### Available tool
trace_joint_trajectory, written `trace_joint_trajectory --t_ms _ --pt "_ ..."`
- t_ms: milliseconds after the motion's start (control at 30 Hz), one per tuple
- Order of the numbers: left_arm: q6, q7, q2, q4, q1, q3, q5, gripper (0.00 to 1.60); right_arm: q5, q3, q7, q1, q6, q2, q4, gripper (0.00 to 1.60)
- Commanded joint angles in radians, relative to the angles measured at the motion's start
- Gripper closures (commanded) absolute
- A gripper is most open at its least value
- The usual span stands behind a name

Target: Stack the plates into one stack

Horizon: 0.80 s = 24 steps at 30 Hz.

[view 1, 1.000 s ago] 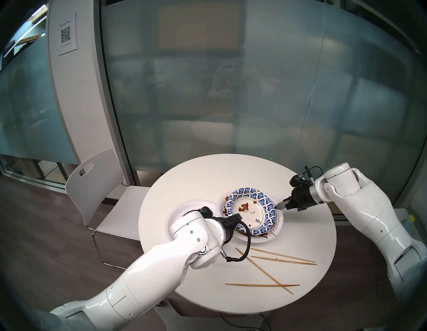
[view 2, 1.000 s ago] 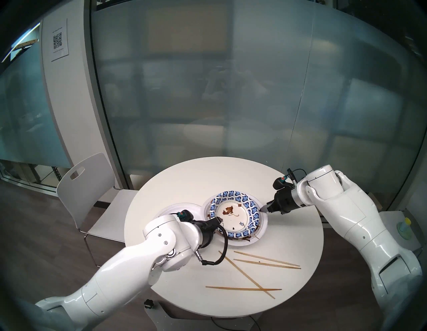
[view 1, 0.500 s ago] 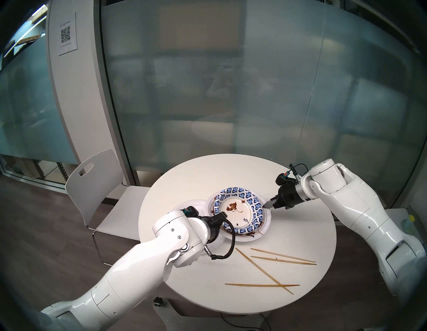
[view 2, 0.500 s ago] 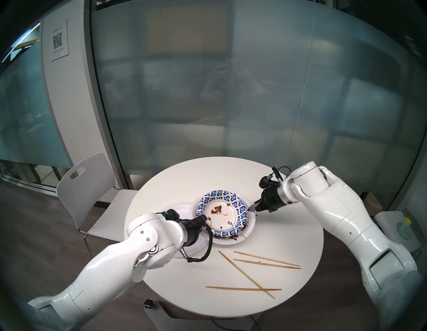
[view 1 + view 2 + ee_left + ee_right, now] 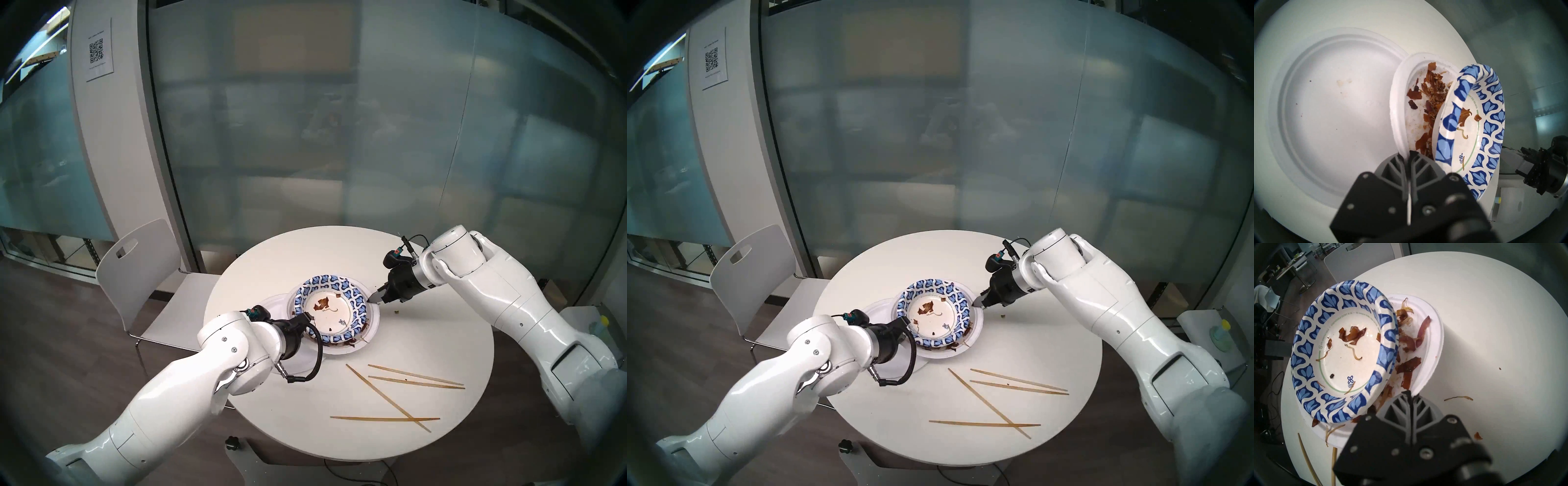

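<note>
head view: both pincers clamp scrap-strewn white plate (image 5: 371, 334) under blue-patterned plate (image 5: 330, 314)

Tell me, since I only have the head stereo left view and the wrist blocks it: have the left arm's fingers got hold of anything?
Observer: Yes. The left wrist view shows the left fingers shut on the rim of the white plate that carries the blue-patterned plate.
Operator: And the right side?
Observer: The right fingers are shut on the same plate's opposite rim.
Operator: Anything under the blue one?
Observer: Brown food scraps lie on the white plate, partly tucked beneath it.
Operator: And the plate behind the left arm?
Observer: The other white plate holds only faint stains.
</note>
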Motion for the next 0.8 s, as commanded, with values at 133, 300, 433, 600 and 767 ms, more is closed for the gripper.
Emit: trace_joint_trajectory --t_ms 133,300,433,600,767 --pt "-0.007 -0.039 0.052 -0.032 0.029 -0.069 -0.025 1.6 -0.016 -0.054 0.057 0.115 -0.031 -0.1 0.055 1.6" --pt "-0.01 -0.048 0.083 -0.048 0.056 -0.106 -0.046 1.6 -0.027 -0.085 0.076 0.143 -0.048 -0.138 0.095 1.6" --pt "-0.014 -0.062 0.114 -0.046 0.091 -0.139 -0.063 1.6 -0.038 -0.117 0.093 0.173 -0.067 -0.177 0.144 1.6" --pt "-0.018 -0.076 0.135 -0.04 0.112 -0.167 -0.077 1.6 -0.044 -0.142 0.108 0.198 -0.084 -0.207 0.187 1.6" --pt "-0.021 -0.096 0.156 -0.021 0.132 -0.198 -0.091 1.6 -0.051 -0.17 0.126 0.232 -0.108 -0.247 0.249 1.6"
